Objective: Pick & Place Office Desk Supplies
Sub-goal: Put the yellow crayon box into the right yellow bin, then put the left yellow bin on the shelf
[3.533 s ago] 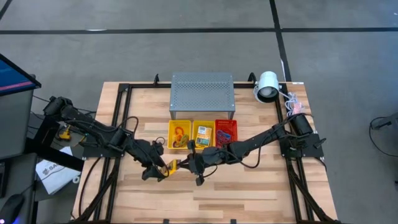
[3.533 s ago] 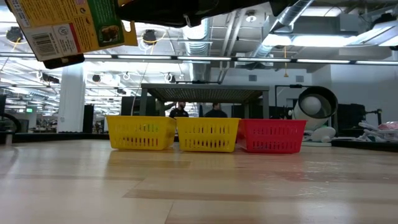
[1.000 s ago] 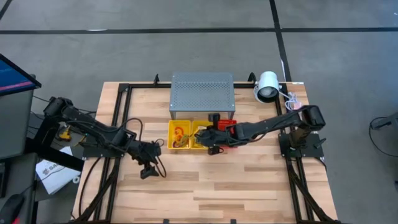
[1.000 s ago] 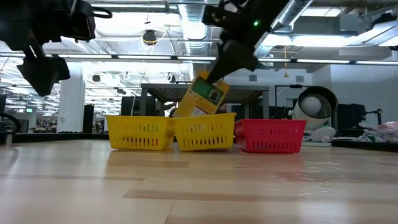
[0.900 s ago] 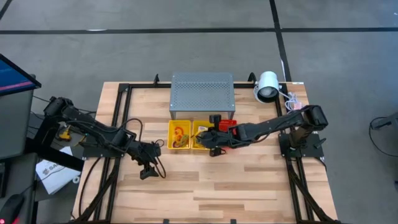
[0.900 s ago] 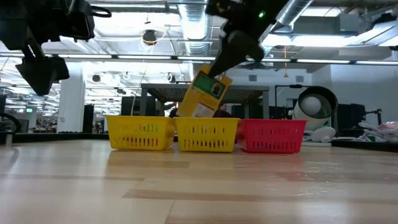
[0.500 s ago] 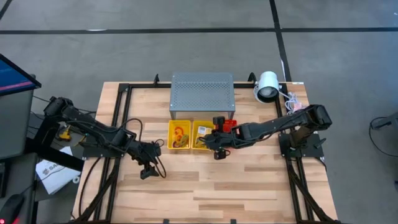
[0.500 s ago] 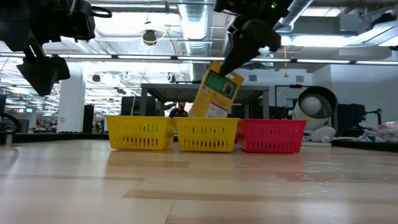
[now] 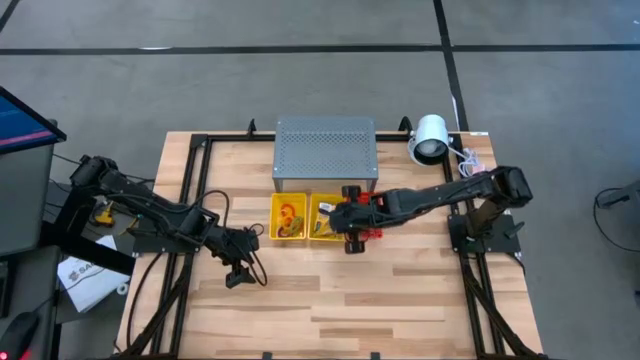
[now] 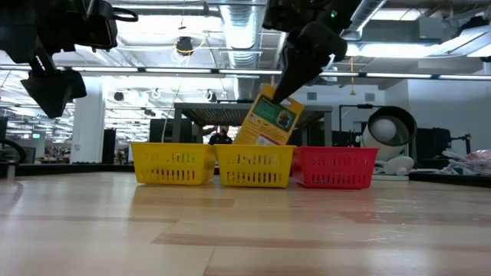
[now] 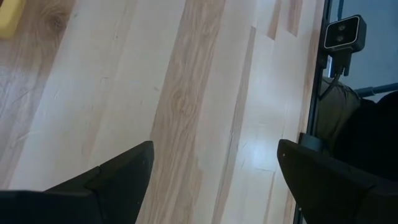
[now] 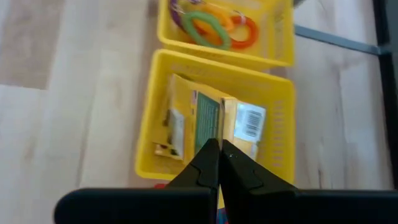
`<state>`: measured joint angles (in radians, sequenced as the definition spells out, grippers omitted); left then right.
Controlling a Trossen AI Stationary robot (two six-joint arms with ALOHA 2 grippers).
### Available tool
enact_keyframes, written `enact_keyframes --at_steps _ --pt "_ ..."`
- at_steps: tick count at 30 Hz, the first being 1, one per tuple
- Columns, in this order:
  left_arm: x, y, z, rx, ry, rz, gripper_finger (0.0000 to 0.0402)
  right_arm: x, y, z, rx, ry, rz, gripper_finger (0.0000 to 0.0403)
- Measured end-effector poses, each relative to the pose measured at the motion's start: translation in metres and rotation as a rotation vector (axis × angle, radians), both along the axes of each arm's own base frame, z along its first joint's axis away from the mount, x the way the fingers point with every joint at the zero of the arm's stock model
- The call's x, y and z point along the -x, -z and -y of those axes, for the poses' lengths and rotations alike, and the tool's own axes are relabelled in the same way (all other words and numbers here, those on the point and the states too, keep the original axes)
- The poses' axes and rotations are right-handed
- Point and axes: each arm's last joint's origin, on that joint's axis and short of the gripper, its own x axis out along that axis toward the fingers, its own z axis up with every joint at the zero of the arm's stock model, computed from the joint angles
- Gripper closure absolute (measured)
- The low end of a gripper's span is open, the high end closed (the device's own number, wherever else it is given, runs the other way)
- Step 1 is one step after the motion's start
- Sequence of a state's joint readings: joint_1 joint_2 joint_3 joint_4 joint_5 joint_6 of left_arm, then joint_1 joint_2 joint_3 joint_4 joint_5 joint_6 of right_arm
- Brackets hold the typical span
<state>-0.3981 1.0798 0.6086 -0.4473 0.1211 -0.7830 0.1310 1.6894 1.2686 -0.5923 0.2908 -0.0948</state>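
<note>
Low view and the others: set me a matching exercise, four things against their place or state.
Things:
1 card box
2 band loops
3 left gripper
4 red basket

States:
A at one end of the basket row
B tilted, held by the right gripper
C open over bare wood
D in the end yellow basket

Pairs: 1-B, 2-D, 3-C, 4-A

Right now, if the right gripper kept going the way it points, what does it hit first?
Probably the card boxes lying in the middle yellow basket, straight ahead of the right gripper, whose shut fingers pinch another card box; depth is unclear.
</note>
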Motion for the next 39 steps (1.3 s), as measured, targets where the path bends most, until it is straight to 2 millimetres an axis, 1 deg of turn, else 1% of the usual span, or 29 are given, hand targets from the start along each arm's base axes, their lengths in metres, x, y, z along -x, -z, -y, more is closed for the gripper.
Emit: enact_keyframes --at_steps 4,11,15,18,22,34,39 --pt "0.000 0.000 0.000 0.000 0.000 0.001 0.0065 -0.001 0.000 0.008 -0.001 0.016 -0.006 0.0403" --pt "0.000 0.000 0.000 0.000 0.000 0.001 0.0065 -0.002 0.001 0.018 -0.060 0.001 -0.013 0.0403" --pt "0.000 0.000 0.000 0.000 0.000 0.001 0.0065 -0.003 0.000 0.019 -0.065 0.001 0.002 0.0403" --pt "0.000 0.000 0.000 0.000 0.000 0.001 0.0065 -0.006 -0.002 0.017 -0.080 -0.055 0.026 0.0394" --pt "0.000 0.000 0.000 0.000 0.000 0.001 0.0065 -0.008 -0.003 0.015 -0.119 -0.094 0.047 0.0362" --pt "0.000 0.000 0.000 0.000 0.000 0.001 0.0065 -0.009 -0.003 0.025 -0.131 -0.051 0.057 0.0238" --pt "0.000 0.000 0.000 0.000 0.000 0.001 0.0065 -0.009 -0.003 0.032 -0.080 -0.004 0.061 0.0200"
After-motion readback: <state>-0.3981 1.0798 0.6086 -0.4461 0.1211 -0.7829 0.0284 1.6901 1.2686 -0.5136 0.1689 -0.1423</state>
